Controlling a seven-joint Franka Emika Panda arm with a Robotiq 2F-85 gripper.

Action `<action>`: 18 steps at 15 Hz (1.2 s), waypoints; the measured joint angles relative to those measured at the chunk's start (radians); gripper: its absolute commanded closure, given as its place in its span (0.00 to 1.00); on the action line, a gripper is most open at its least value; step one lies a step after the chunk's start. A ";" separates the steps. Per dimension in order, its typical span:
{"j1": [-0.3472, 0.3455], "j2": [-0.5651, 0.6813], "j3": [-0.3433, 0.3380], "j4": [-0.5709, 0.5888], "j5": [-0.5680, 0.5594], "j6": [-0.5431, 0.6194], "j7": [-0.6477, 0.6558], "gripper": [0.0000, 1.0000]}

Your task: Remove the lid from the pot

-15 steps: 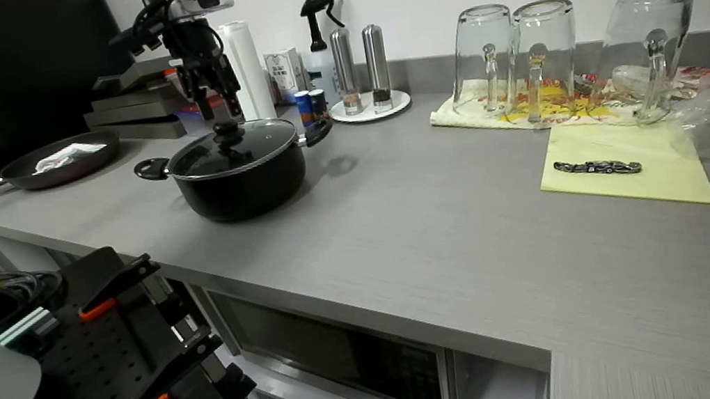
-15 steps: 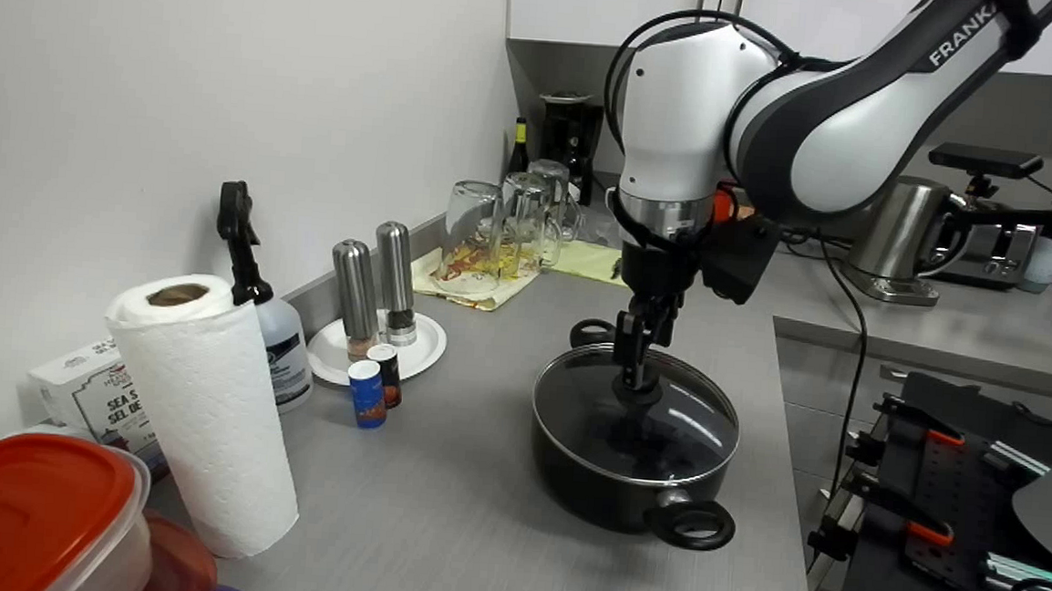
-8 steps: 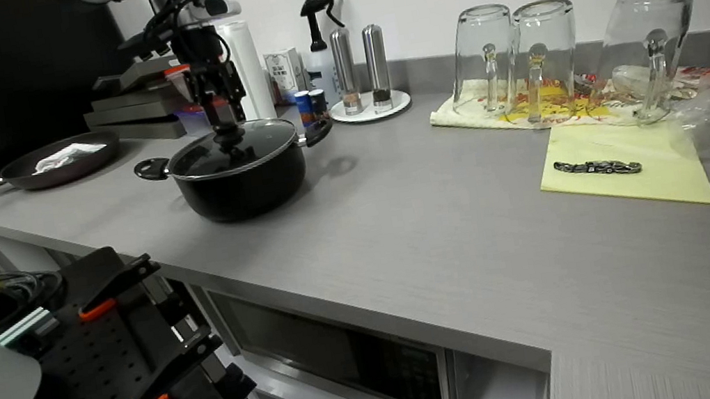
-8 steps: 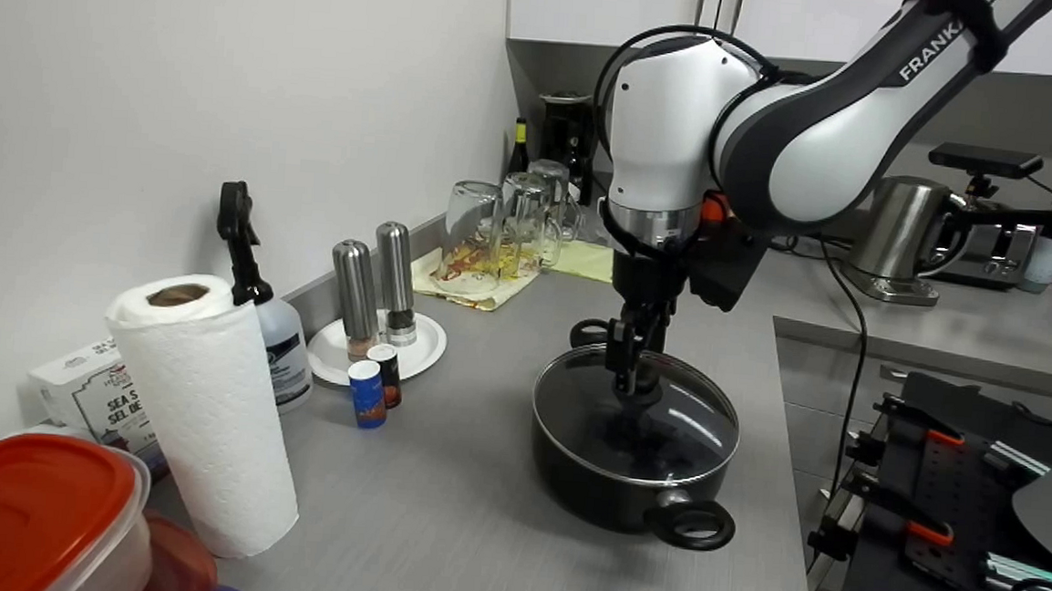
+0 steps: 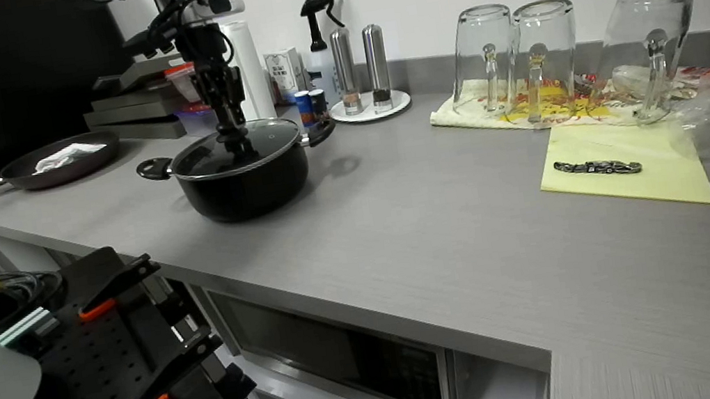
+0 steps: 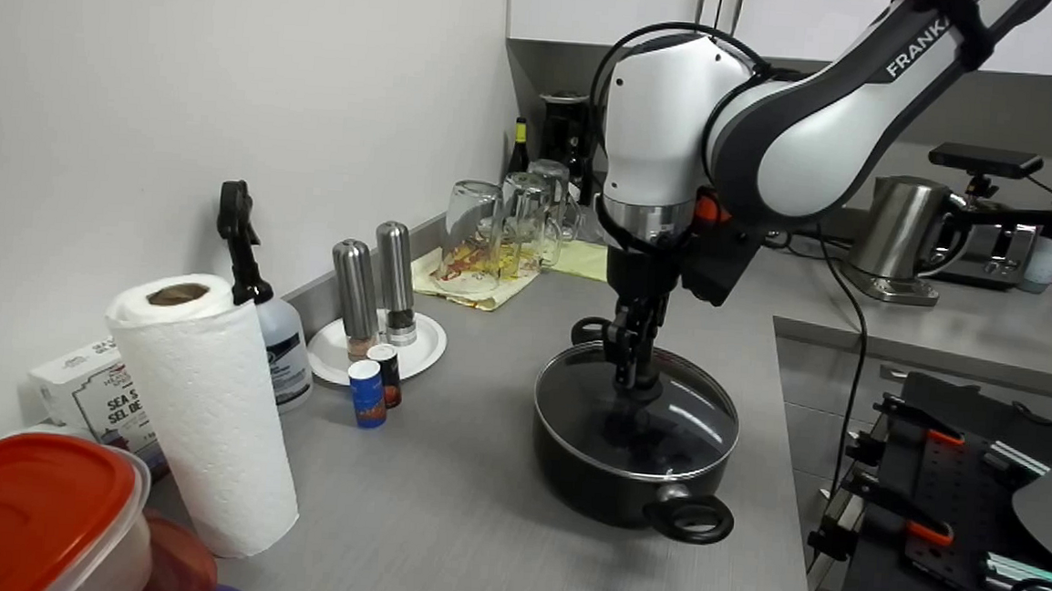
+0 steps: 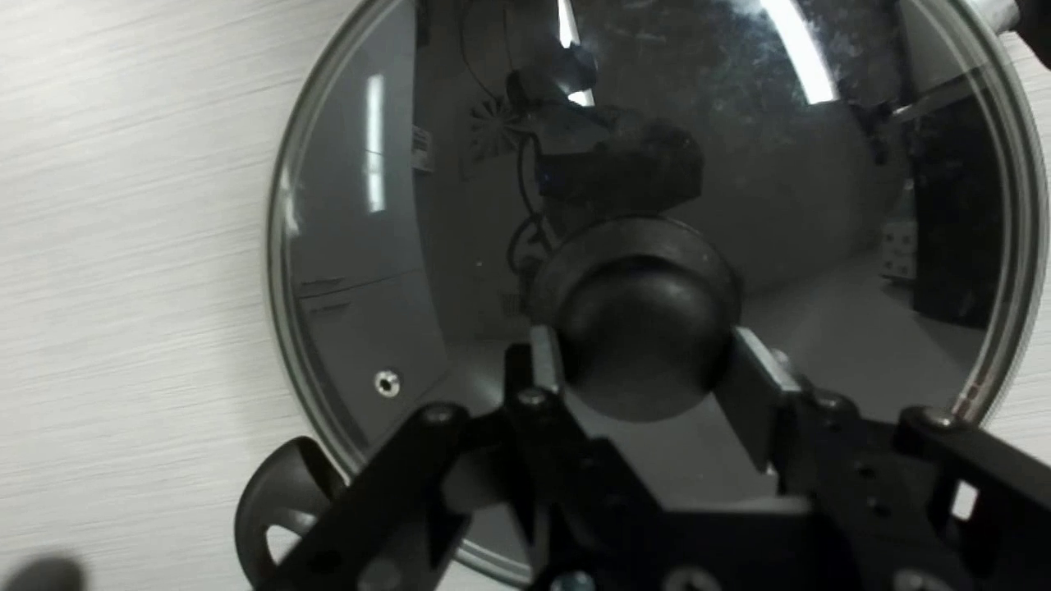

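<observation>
Centred atop the wide black pot (image 5: 248,191), the black knob (image 7: 644,328) of the round glass lid (image 6: 654,436) is pinched within the black gripper (image 7: 655,359).

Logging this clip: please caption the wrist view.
End effector clasping the black knob of the glass lid, pot handle at frame's lower left.

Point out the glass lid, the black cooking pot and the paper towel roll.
Glass lid (image 7: 644,324), in the wrist view: on its black centre knob.
Black cooking pot (image 5: 249,194), in an exterior view: on its outer side wall.
Paper towel roll (image 6: 207,427), in an exterior view: on its white side.
</observation>
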 measured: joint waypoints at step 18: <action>-0.041 -0.165 -0.048 -0.004 0.003 -0.081 -0.004 0.75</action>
